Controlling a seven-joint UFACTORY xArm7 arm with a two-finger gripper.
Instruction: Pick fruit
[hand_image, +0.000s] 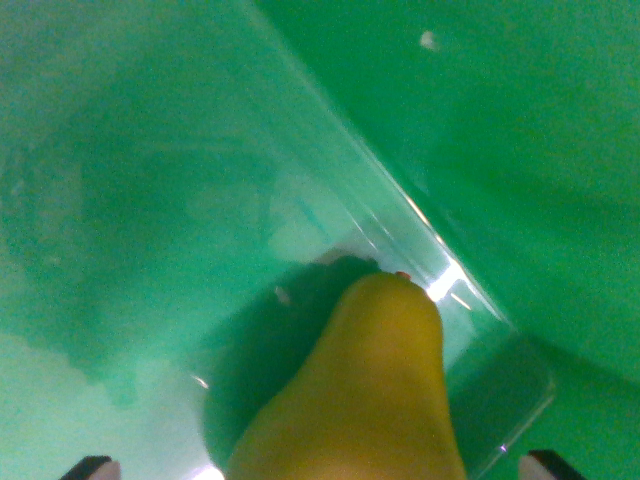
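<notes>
Filling the near centre of the wrist view, a yellow pear-shaped fruit (365, 390) sat between the gripper (320, 468)'s two dark tips, over a clear plastic container (400, 225) on green cloth (520, 130). Whether the spread jaws gripped it could not be told; lift-out seemingly remained.

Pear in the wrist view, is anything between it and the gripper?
Nothing visible. The pear sits between the two fingertips at the bottom corners, with no object between. The clear container it lies in is beyond it.
</notes>
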